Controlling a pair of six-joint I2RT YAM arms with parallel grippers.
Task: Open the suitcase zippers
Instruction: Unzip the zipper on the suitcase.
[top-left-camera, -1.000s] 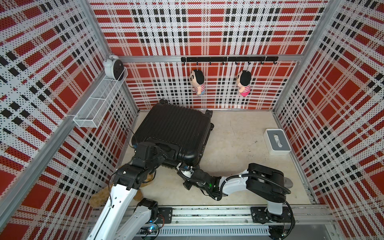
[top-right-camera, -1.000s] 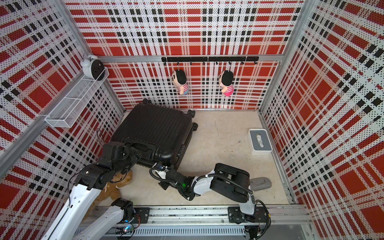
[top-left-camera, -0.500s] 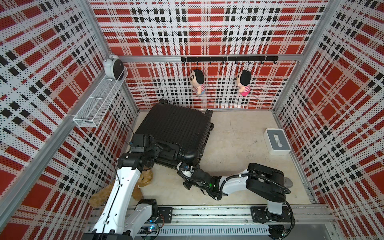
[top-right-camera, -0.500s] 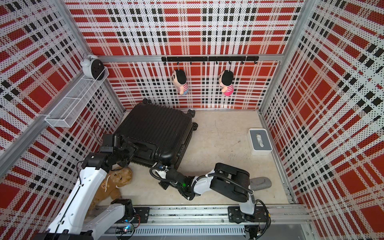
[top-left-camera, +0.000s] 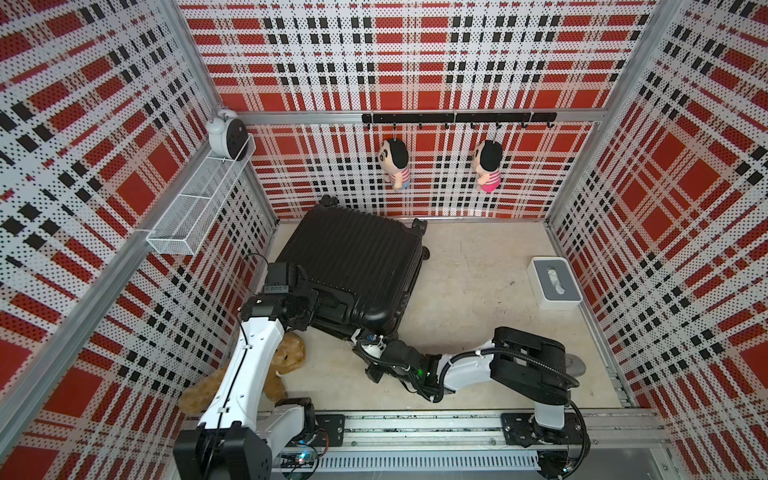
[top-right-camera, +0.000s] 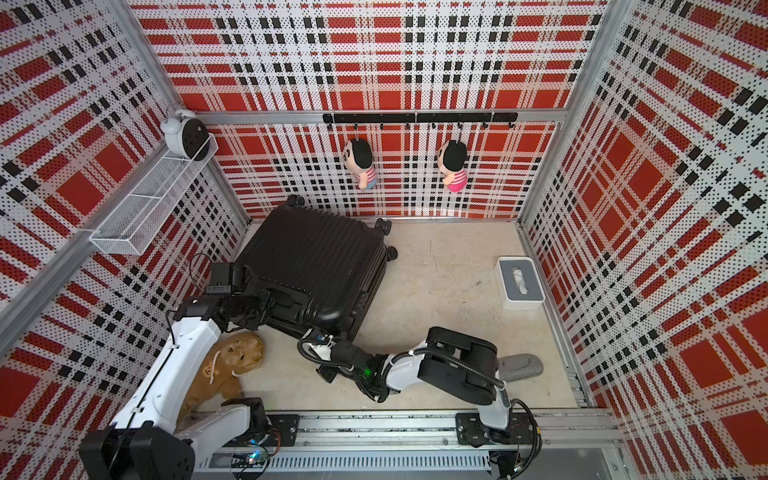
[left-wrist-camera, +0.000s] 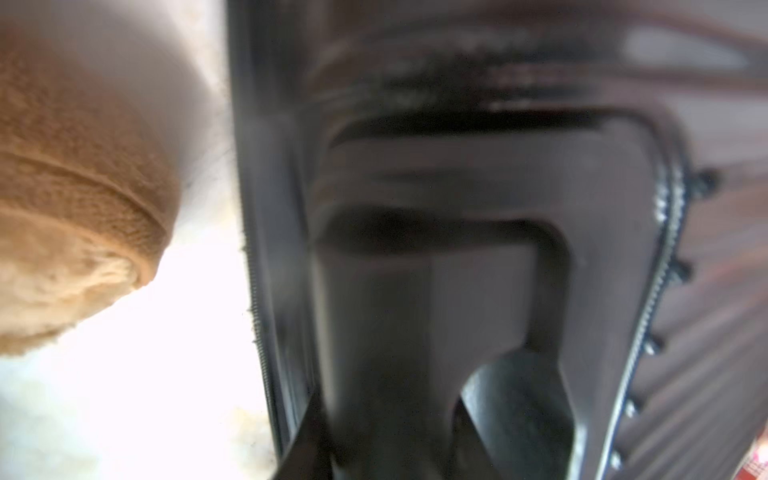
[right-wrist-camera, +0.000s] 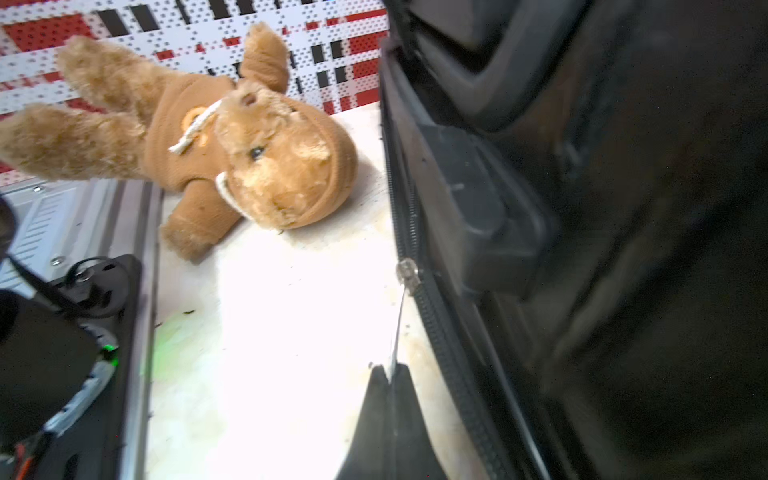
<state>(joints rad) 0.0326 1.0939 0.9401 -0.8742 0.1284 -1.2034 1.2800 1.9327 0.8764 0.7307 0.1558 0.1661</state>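
Plaid walls (top-left-camera: 415, 62) of red, white and black are set around a pale floor (top-left-camera: 478, 291). The right gripper (right-wrist-camera: 390, 372) is seen with fingertips pressed together on the thin metal pull (right-wrist-camera: 398, 324), which is stretched up to the slider (right-wrist-camera: 408, 277) on the zipper (right-wrist-camera: 442, 345). That black track is run along the side seam of the suitcase (top-left-camera: 353, 257), low by the floor, and the slider is found near the corner nearest the robot. The left gripper (top-left-camera: 322, 300) is placed at the handle (left-wrist-camera: 457, 166) on the case's near side. In the blurred left wrist view one limb of the handle is shown between the jaws, but whether it is clamped cannot be told. The suitcase is laid flat toward the back left corner, its wheels turned to the back wall. A brown bear (right-wrist-camera: 249, 158) is laid on the floor just beside the case, partly under the left arm in both top views. A tissue box (top-left-camera: 555, 289) is set by the right wall, well apart from the case. Two dolls (top-left-camera: 397, 164) are hung from a black rail (top-left-camera: 457, 117) on the back wall, and a wire basket (top-left-camera: 199, 208) with a clock (top-left-camera: 226, 135) at its far end is fixed to the left wall.
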